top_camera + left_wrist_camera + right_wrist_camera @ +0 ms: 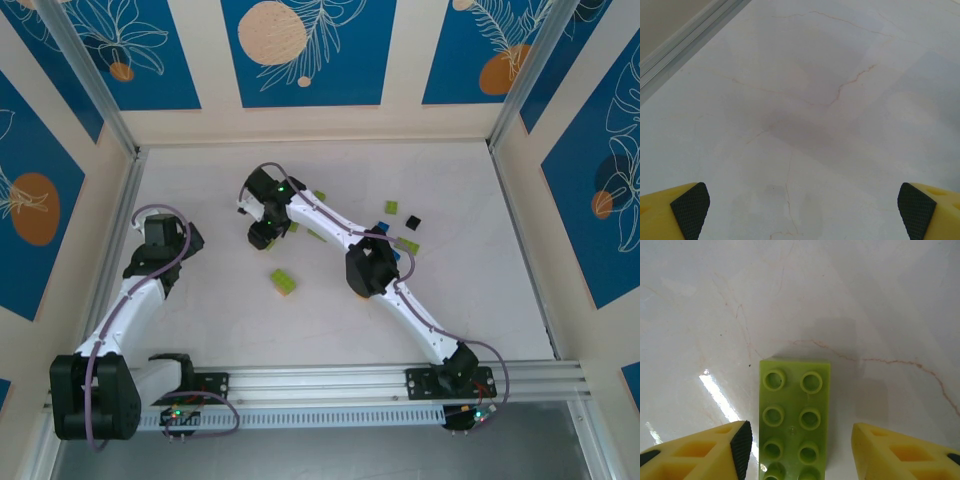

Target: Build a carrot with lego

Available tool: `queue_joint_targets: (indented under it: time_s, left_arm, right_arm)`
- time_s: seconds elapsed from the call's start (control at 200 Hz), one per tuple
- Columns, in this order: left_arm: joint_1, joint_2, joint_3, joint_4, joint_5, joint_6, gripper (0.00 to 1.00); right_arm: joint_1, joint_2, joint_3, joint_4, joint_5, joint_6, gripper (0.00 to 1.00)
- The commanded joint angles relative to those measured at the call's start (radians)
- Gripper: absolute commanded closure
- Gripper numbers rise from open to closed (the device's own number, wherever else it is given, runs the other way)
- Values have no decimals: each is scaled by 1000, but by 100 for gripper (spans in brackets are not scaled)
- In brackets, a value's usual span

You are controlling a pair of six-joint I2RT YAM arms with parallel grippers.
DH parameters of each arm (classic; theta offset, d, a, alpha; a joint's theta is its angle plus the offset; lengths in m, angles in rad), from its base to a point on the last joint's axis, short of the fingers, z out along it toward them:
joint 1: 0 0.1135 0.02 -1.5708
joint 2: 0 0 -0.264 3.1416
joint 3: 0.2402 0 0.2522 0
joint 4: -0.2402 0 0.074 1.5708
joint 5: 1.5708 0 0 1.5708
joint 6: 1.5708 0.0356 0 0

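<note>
A lime green lego brick point(794, 415) with two rows of studs lies flat on the pale table, between the yellow fingers of my right gripper point(801, 440). The gripper is open. Its left pad point(742, 445) is close to the brick's side, and a clear gap separates the brick from the right finger point(875, 445). From above, my right gripper point(262, 237) reaches to the table's middle left. A lime brick point(282, 281) lies just in front of it. My left gripper point(803, 212) is wide open over bare table, and from above it point(175, 262) hangs at the left.
More lego lies right of the right arm: lime pieces point(391, 207) point(407, 243) point(320, 196), a black one point(412, 221) and blue ones point(385, 228). A metal rail point(300, 380) runs along the near edge, and patterned walls point(60, 150) close in the table.
</note>
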Motion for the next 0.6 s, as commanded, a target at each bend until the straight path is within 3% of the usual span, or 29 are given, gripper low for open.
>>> queue_joint_targets:
  time_s: [0.0, 0.35, 0.595]
  left_arm:
    - [21, 5, -1, 15, 10, -7, 1]
    - [22, 3, -2, 16, 12, -7, 1]
    - [22, 0, 1, 14, 21, -7, 1]
  right_arm:
    - [15, 33, 4, -25, 0, -14, 42]
    - [13, 9, 7, -31, 23, 7, 55]
    - [1, -196, -93, -51, 62, 103, 63]
